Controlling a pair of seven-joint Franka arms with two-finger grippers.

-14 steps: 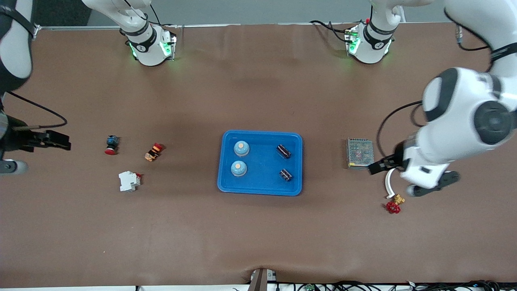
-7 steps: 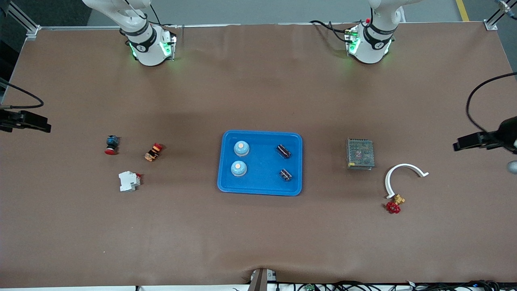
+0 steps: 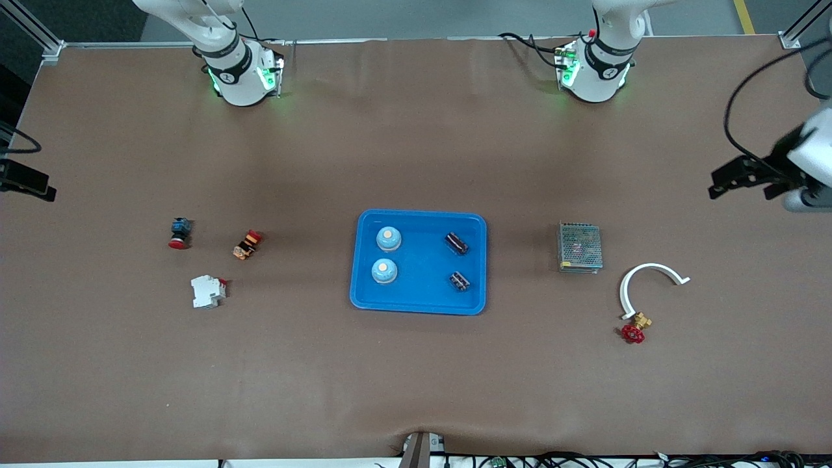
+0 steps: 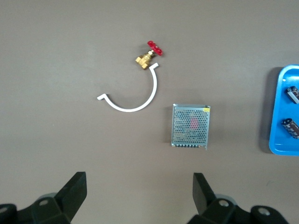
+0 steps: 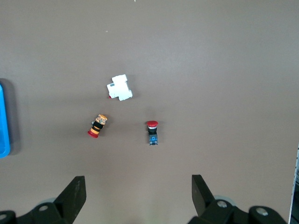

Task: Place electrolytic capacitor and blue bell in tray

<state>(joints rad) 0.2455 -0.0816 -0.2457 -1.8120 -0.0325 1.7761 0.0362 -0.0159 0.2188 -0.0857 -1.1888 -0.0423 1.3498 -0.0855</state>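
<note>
The blue tray lies in the middle of the table. Two blue bells stand in its half toward the right arm. Two dark electrolytic capacitors lie in its other half. The left wrist view shows the tray's rim and both capacitors. My left gripper hangs open and empty over bare table at the left arm's end. At the right arm's end my right gripper is over the table's edge, also open and empty.
A grey mesh box, a white curved piece and a brass valve with a red wheel lie toward the left arm's end. A red-capped switch, an orange-black button and a white breaker lie toward the right arm's end.
Both arms have drawn away from the middle toward their own ends of the table. The left gripper left the spot beside the mesh box. The tray's contents have not moved.
</note>
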